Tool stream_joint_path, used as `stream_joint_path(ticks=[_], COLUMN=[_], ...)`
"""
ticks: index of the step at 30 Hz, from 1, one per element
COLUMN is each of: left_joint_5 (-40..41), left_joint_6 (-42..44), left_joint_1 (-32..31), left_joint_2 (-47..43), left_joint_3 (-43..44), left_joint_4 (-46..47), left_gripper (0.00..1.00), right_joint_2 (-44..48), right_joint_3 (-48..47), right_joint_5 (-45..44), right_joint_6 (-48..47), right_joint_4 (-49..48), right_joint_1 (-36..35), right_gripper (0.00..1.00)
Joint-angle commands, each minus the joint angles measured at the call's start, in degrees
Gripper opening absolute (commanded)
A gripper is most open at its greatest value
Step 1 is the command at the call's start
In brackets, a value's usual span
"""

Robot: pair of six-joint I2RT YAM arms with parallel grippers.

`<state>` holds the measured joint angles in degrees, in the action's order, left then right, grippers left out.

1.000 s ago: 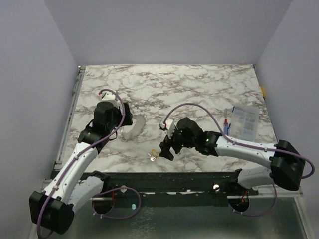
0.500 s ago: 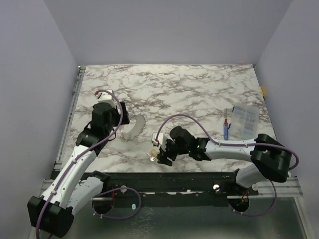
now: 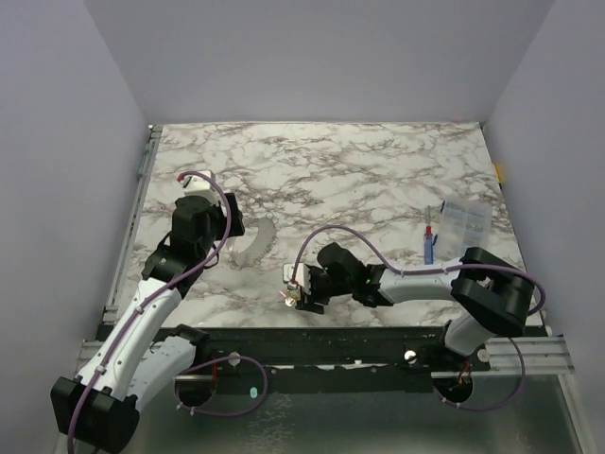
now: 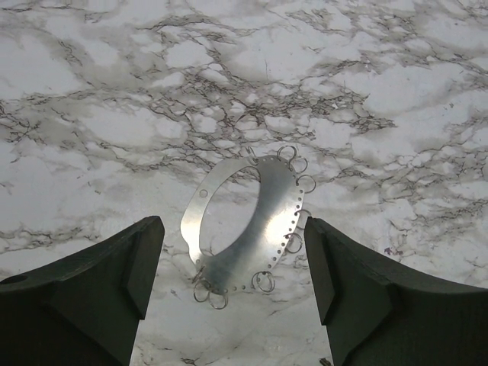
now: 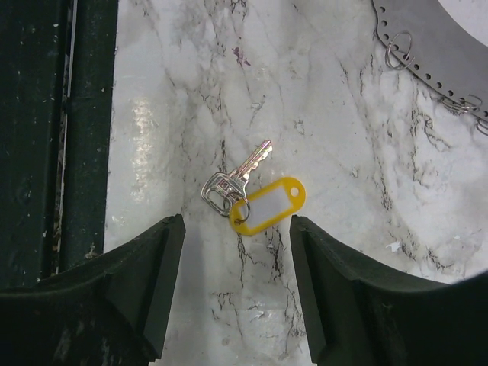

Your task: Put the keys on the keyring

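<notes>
Shift on the left: the left hand [image 4: 229, 248] has drawn back a little toward the desk's left edge and hangs over the ring plate [image 4: 274, 217], fingers apart, gripping nothing.
Ring plate: a crescent of grey sheet metal near the desk's left edge, with small wire keyrings [image 4: 263, 282] hooked through holes along its rim; it has not moved.
Key: one silvery key [image 5: 252, 166] lies flat close to the desk's near edge, joined by a small ring to a yellow tag [image 5: 268, 204].
Shift on the right: the right hand [image 5: 235, 229] has swung in from farther right and come down over the key; its fingers have narrowed but stand apart, one on each side, not touching it.
Meaning: probably a pick of the key, so it can be carried to a keyring; nothing new is threaded yet.
Writing: none readable; the tag's white insert looks blank, and print on the clear box [image 3: 465, 227] near the right edge is too small.
</notes>
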<state>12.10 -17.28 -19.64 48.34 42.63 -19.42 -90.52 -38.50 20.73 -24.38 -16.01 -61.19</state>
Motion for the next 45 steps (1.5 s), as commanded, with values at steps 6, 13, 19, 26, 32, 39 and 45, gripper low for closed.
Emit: stream_joint_path(ticks=[6,13,19,26,32,39,45], left_joint_5=[0.6,-0.92,-0.99,-0.53,2.58,5.75,6.57], left_joint_6=[0.13,-3.22,-14.59,-22.89,-28.52,-35.5,-41.68], left_joint_1=[-0.15,-0.2,-0.97,-6.68,-11.31,-12.79,-12.79], left_joint_2=[-0.34,3.63,5.68,7.95,10.51,10.72,7.99], left_joint_3=[-0.16,-0.18,-0.96,-2.46,-3.43,-8.55,-16.07], left_joint_4=[0.18,-1.05,-5.95,-10.12,-10.79,-5.34,3.91], left_gripper=[0.79,0.76,0.74,0.66,0.57,0.53,0.5], right_joint_2=[-2.22,3.2,15.16,27.39,31.48,32.32,35.7], right_joint_3=[-2.51,0.63,8.06,15.27,17.31,16.43,17.74], right_joint_5=[0.9,-14.29,-22.82,-29.2,-31.99,-34.98,-36.24], right_joint_6=[-2.81,6.19,17.53,28.14,32.4,34.49,36.91], right_joint_4=[-3.03,-10.3,-10.31,-8.15,-5.41,-2.09,-1.67], right_joint_1=[-0.51,-0.51,-0.51,-0.51,-0.51,-0.51,-0.51], right_gripper=[0.66,0.68,0.72,0.72,0.73,0.73,0.73])
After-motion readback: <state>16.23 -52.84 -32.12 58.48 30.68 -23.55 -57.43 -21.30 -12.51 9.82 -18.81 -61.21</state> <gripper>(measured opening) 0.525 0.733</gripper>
